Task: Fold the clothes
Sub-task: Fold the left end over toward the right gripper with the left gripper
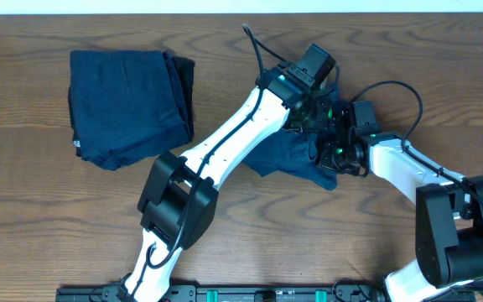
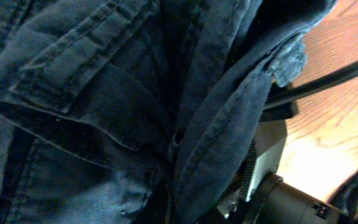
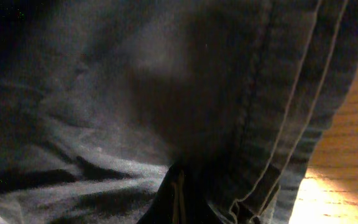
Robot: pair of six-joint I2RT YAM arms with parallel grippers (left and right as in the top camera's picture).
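Observation:
One of the clothes, a crumpled dark navy garment [image 1: 285, 158], lies at the table's middle, partly hidden under both arms. Over its far edge my left gripper [image 1: 315, 107] is shut, and its seamed, pocketed cloth [image 2: 104, 112] fills the left wrist view and hides the fingers. My right gripper [image 1: 332, 153] is shut on the garment's right side. Bunched cloth with pale stitching [image 3: 253, 124] gathers toward its jaws in the right wrist view. A folded navy bundle [image 1: 128, 105] rests at the far left, apart from both grippers.
The two wrists sit close together over the garment. A black cable [image 1: 397, 88] loops behind the right arm, and the right arm's dark body [image 2: 291, 202] shows in the left wrist view. Bare wooden table [image 1: 40, 210] lies in front and to the left.

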